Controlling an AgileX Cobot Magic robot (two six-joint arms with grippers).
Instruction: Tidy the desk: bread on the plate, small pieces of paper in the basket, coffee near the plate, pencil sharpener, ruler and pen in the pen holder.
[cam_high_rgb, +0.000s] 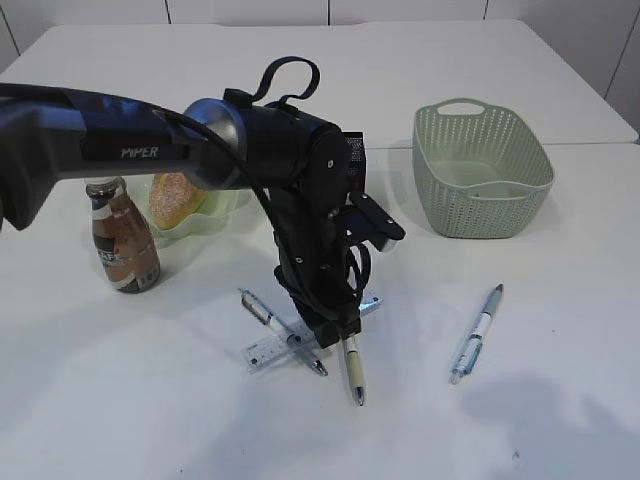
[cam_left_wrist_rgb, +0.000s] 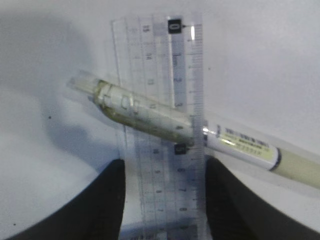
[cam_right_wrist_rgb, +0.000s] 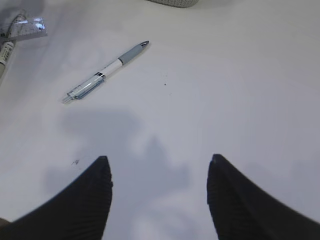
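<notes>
Left gripper (cam_left_wrist_rgb: 164, 200), fingers parted astride the ruler (cam_left_wrist_rgb: 165, 150) flat on the near-centre worktop; the pen (cam_left_wrist_rgb: 150, 114) crossing it may get pinched too, though contact seems unclear.

Exterior camera looks down aslant across the desk (cam_high_rgb: 560, 420); left wrist hangs close over the ruler (cam_left_wrist_rgb: 165, 90), at the exterior's six o'clock; right wrist looks down from higher.
</notes>
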